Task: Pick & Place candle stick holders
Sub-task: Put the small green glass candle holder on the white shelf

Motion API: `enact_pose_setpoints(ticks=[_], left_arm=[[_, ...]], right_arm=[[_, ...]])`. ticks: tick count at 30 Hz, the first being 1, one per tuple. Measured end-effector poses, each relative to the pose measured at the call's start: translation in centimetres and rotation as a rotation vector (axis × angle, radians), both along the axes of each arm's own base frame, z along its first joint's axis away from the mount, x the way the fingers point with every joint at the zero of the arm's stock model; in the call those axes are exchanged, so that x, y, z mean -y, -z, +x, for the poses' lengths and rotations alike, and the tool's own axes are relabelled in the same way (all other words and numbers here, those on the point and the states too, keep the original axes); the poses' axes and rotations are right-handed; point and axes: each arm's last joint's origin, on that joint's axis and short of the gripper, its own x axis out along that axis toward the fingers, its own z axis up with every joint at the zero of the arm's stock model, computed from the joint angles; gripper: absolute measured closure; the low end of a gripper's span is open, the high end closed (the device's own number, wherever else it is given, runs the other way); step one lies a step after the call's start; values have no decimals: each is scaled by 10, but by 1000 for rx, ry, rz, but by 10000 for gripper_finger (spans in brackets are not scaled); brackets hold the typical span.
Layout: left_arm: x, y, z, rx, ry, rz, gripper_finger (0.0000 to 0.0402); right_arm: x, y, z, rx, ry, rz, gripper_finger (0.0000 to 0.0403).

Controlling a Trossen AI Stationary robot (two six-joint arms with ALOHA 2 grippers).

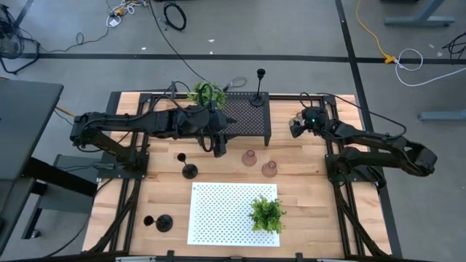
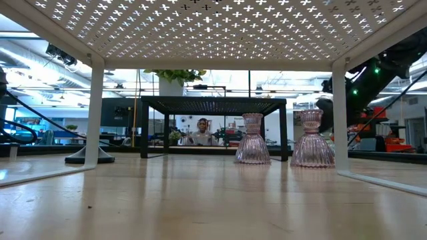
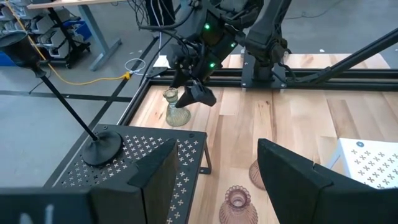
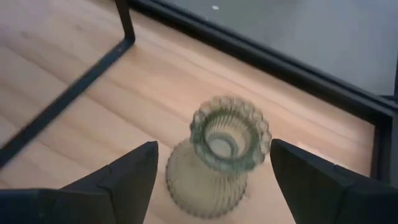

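Right now the olive-green glass holder (image 4: 219, 158) stands upright just ahead of the right gripper (image 4: 211, 177), between its wide-apart jaws. Left gripper (image 3: 214, 180), jaws apart, waits over the black rack (image 3: 124, 162).

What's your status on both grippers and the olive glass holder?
Right gripper open, poised over olive-green ribbed glass holder, not gripping. Left gripper open above black mesh rack, empty. Nothing in the way.

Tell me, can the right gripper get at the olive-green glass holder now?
Probably yes. The right gripper hangs open just above the olive-green glass holder, one finger on each side. The holder stands alone on bare wood beside the black mesh rack; nothing blocks it.
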Motion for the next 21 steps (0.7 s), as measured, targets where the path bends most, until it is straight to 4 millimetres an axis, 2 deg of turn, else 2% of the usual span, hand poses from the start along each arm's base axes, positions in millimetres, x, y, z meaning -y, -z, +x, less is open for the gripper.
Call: enact_pose_setpoints(ticks=[13, 17, 21], left_arm=[[0, 0, 0, 0, 0, 0, 179], [0, 0, 0, 0, 0, -1, 179], [0, 0, 0, 0, 0, -1, 179]], right_arm=[[13, 14, 8, -55, 51, -28, 97], [16, 15, 12, -28, 42, -50, 135], [17, 19, 14, -35, 34, -35, 200]])
